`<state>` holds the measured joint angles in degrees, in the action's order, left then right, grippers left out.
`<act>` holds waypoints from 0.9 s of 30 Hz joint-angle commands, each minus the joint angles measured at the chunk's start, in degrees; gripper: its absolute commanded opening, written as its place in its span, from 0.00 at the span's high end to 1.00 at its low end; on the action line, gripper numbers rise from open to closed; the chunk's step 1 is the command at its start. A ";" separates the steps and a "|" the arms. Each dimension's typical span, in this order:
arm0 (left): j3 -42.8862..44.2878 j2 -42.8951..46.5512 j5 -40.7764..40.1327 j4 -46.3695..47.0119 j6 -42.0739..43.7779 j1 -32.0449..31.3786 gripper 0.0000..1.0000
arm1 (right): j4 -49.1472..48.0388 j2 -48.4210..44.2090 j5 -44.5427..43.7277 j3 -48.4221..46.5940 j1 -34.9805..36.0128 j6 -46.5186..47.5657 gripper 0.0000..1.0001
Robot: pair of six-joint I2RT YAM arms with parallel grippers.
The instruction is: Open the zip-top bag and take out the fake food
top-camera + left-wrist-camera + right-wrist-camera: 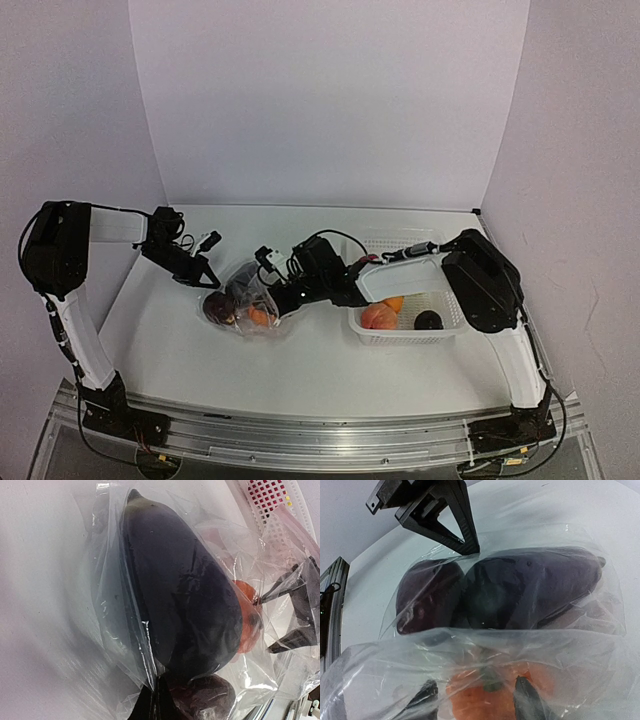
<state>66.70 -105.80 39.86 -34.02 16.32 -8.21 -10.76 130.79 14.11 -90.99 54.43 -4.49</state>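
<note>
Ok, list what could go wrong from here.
1. The left pincer pinches only a thin edge of the zip-top bag; a pull from the other arm may slip the film free.
2. The right pincer straddles the orange piece among plastic folds; closing may catch film with the food.
3. The dark purple eggplant lies loose beside it and may roll out onto the table.

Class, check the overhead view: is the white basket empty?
No, the white basket holds a peach-orange piece and a black piece.
</note>
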 commanded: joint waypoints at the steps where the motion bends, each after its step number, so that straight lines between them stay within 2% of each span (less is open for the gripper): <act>1: 1.18 1.74 0.75 -0.01 0.38 -0.17 1.00 | -3.52 3.00 2.84 -2.98 0.49 2.68 0.53; 5: 1.07 1.59 0.83 -0.11 0.39 -0.16 1.00 | -3.90 4.51 1.78 -3.94 0.78 3.92 0.53; 9: 1.04 1.57 1.13 -0.15 0.31 -0.23 1.00 | -3.99 5.80 -0.55 -4.06 1.57 9.74 0.49; 15: 1.47 1.59 1.84 -0.48 0.64 -0.18 1.00 | -6.52 5.93 -5.64 -1.85 3.67 25.54 0.48; 18: 1.68 1.55 2.01 -0.51 0.65 -0.16 1.00 | -6.80 6.46 -9.21 -2.57 3.76 27.47 0.54; 22: 1.72 1.39 2.44 -0.67 0.63 -0.16 1.00 | -6.99 8.26 -8.95 -5.18 3.82 25.26 0.62; 27: 1.50 1.68 2.66 -1.22 0.94 -0.18 1.00 | -7.52 9.81 -10.82 -6.49 3.84 23.35 0.91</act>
<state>66.72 -105.80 40.30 -34.05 16.34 -7.96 -18.78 137.44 6.10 -96.17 58.13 19.35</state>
